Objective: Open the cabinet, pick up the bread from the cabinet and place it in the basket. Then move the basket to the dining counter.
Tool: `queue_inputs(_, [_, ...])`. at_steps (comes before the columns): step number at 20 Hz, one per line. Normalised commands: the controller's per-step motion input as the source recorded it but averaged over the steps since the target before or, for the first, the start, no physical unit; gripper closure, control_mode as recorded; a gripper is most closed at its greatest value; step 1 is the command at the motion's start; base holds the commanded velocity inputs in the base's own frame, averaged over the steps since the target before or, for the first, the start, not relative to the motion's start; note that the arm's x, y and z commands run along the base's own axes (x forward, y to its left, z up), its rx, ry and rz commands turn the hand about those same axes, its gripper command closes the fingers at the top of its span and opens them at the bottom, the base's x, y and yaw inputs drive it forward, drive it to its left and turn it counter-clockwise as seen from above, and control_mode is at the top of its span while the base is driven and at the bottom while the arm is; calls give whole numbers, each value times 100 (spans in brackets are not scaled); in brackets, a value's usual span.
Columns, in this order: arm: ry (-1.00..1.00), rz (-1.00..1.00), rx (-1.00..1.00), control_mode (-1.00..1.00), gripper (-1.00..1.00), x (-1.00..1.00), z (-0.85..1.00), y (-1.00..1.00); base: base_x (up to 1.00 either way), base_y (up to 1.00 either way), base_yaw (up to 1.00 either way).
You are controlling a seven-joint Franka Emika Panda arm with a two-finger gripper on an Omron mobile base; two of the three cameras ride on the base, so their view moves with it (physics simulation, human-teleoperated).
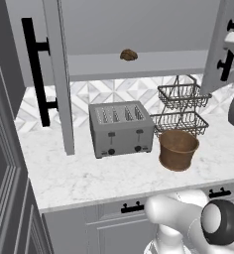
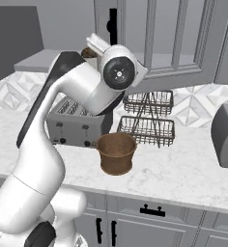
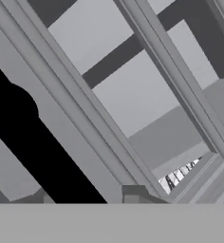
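Both base views look forward and down from behind the arm, sharing the toaster (image 1: 121, 128) and basket (image 1: 177, 149) on the surface, while the hand view faces the cabinet (image 3: 133, 95) door closely.

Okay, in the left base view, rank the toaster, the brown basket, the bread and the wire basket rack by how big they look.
1. Toaster, largest, though the wire basket rack looks close to it; the rack stands farther back, so that order is unsure.
2. Wire basket rack.
3. Basket.
4. Bread, clearly the smallest, on the cabinet shelf.

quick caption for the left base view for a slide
Cabinet doors open, bread on the shelf above the toaster, basket waiting on the worktop.
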Motion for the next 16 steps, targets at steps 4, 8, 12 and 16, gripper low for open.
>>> queue_inputs(4, [4,0,4,-100,100,-100,20,-100,0,0,0])
queue_inputs(8, [8,0,4,-100,-100,-89,-10,-74,0,0,0])
queue_inputs(12, [13,0,0,-100,-100,-51,-31,1,0,0,0])
queue_inputs(16, [0,0,0,-100,-100,-84,-29,-39,0,0,0])
